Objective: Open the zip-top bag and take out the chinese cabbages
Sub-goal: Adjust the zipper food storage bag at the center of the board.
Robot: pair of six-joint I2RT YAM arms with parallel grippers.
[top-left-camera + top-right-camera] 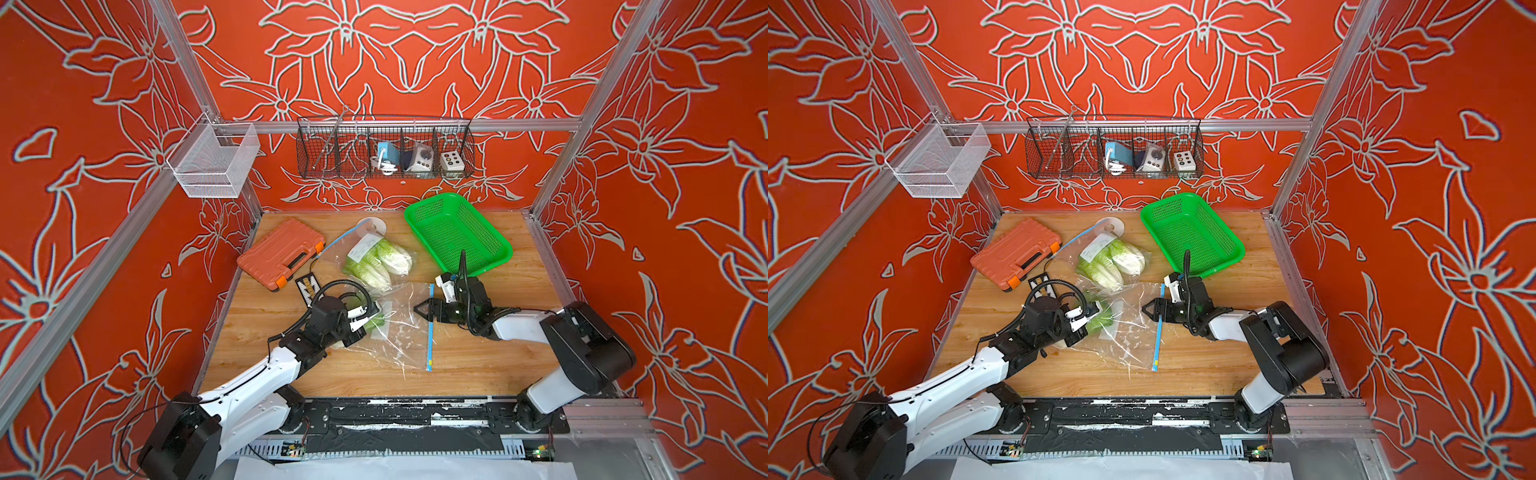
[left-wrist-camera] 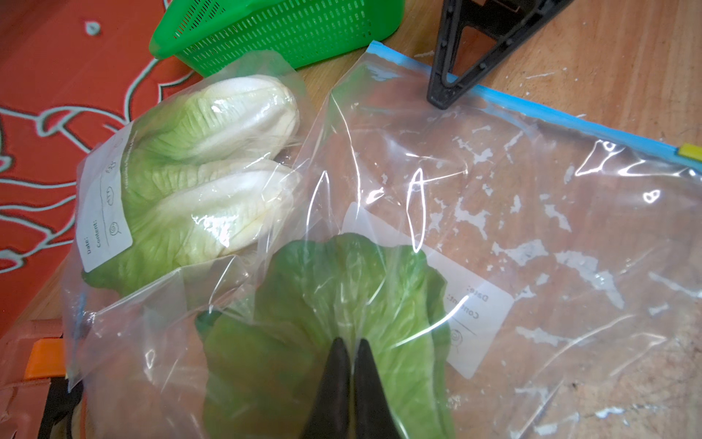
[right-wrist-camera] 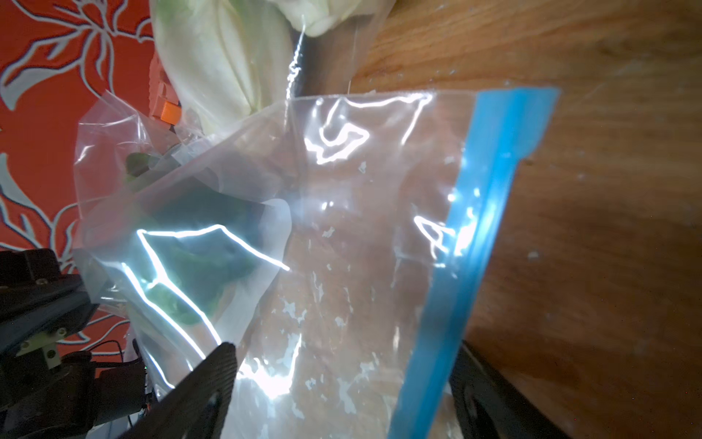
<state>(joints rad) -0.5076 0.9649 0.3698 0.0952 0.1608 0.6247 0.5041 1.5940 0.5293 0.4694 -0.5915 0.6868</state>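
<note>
Near bag: a clear plastic zip-top bag (image 1: 405, 332) lies flat on the wooden counter (image 1: 478, 361) between the two arms, with its blue seal strip (image 1: 430, 328) along the right edge.
Contents, near bag: we count one green-leafed chinese cabbage (image 2: 342, 296), bunched at the bag's left end and well apart from the seal. It is still inside.
Left claw (image 2: 351, 344): closed tight, pinching the film over the leaf tips at the bag's left end. We cannot tell whether leaf is nipped along with the plastic. We judge that this hold anchors the bag so the seal can be worked against it.
Right claw (image 3: 343, 346): spread wide and holding nothing. One finger is over the film and the other is beyond the blue strip, so the seal edge lies between them. We judge it is placed to close on that edge.
Far bag: a second clear plastic zip-top bag (image 1: 345, 245) with a white label, just beyond the near bag and overlapping its far-left corner.
Contents, far bag: two white-and-green chinese cabbages (image 1: 380, 264), side by side.
Basket: a perforated green plastic basket (image 1: 492, 264) at far right, empty. We take it as the likely place for the cabbages.
Case: an orange plastic tool case (image 1: 280, 253) at far left, not involved.
Stage: the near seal looks shut to us, so the opening is not yet done.
</note>
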